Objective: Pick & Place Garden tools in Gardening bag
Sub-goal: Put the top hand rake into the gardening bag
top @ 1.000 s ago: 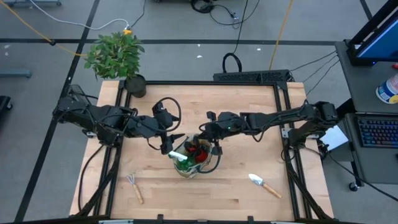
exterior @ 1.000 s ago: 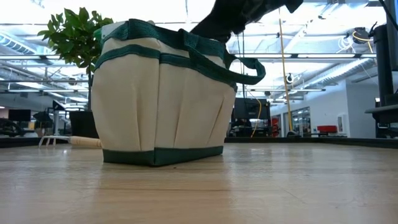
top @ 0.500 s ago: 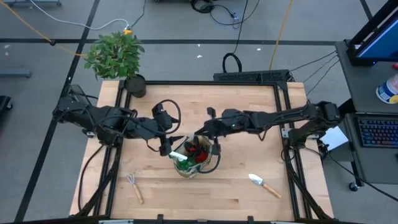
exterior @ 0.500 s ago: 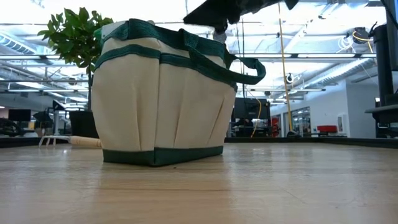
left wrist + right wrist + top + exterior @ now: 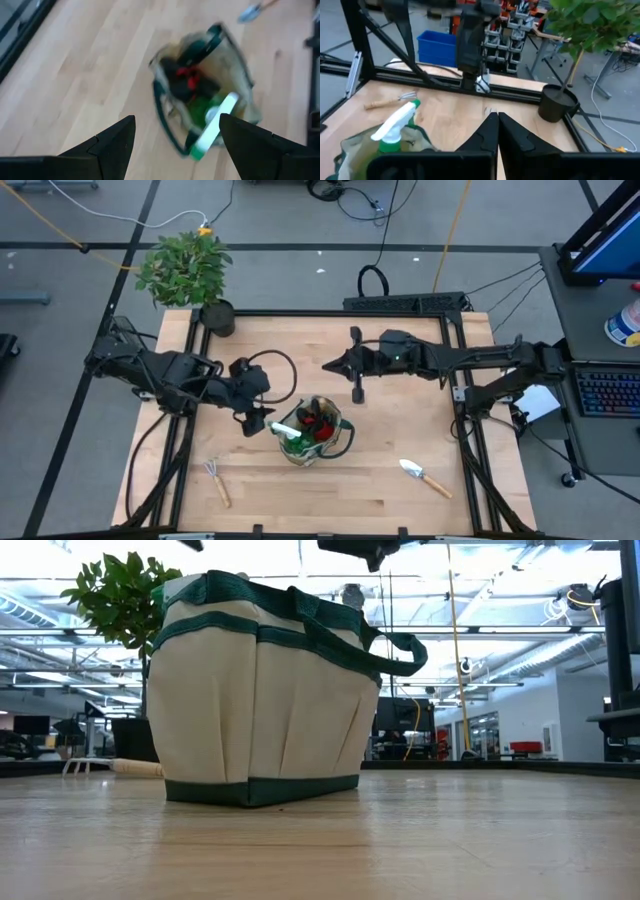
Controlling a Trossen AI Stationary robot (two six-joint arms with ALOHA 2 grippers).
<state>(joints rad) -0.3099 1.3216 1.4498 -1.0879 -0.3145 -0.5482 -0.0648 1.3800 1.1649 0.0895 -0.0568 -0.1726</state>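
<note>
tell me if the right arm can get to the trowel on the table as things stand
Probably yes. The trowel lies alone on bare wood on the right arm's side, apart from the bag. The right gripper, fingers shut and empty, hangs behind the bag, so it must swing forward and open.

Gardening bag (image 5: 318, 435) stands mid-desk (image 5: 400, 350), holding spray bottle (image 5: 290, 433) and gloves (image 5: 322, 423). Rake (image 5: 217, 479) lies front-left of it, trowel (image 5: 424, 476) front-right; potted plant (image 5: 190, 272) occupies the back-left corner.

bag (image 5: 210, 95) blurred | contents indistinct | rake (image 5: 217, 480) tiny
</note>
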